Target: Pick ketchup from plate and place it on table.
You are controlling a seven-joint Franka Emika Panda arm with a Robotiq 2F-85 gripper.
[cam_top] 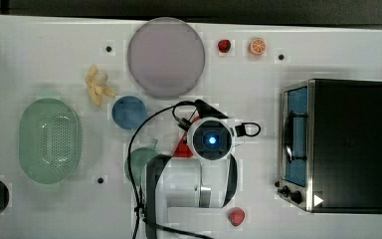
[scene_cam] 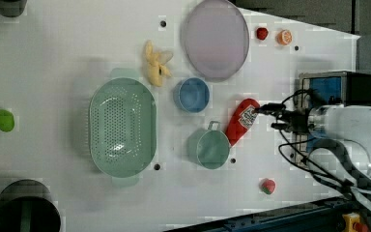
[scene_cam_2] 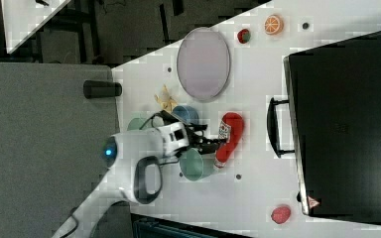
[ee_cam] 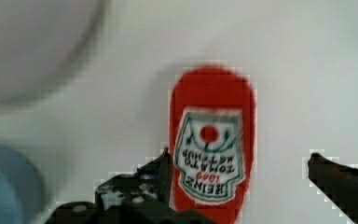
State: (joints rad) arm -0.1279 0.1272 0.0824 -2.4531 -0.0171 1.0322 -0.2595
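The ketchup (scene_cam: 241, 121) is a red bottle with a white label, lying flat on the white table (cam_top: 54, 59) between the green cup and the dark oven. Its label faces up in the wrist view, ketchup (ee_cam: 212, 140). My gripper (scene_cam: 265, 118) hovers over it, open. In the wrist view one finger (ee_cam: 163, 161) sits next to the bottle's side and the other stands well apart from it. The right view has the ketchup (scene_cam_2: 229, 136) beside the gripper (scene_cam_2: 213, 138). The pale mauve plate (cam_top: 166, 56) lies bare at the table's far edge, apart from the bottle.
A blue bowl (cam_top: 129, 112) and a green cup (scene_cam: 209, 147) stand close to the bottle. A green basket (cam_top: 49, 139), a peeled banana (cam_top: 98, 84), a strawberry (cam_top: 224, 46), an orange slice (cam_top: 257, 46), a red fruit (cam_top: 236, 216) and a dark oven (cam_top: 345, 144) also share the table.
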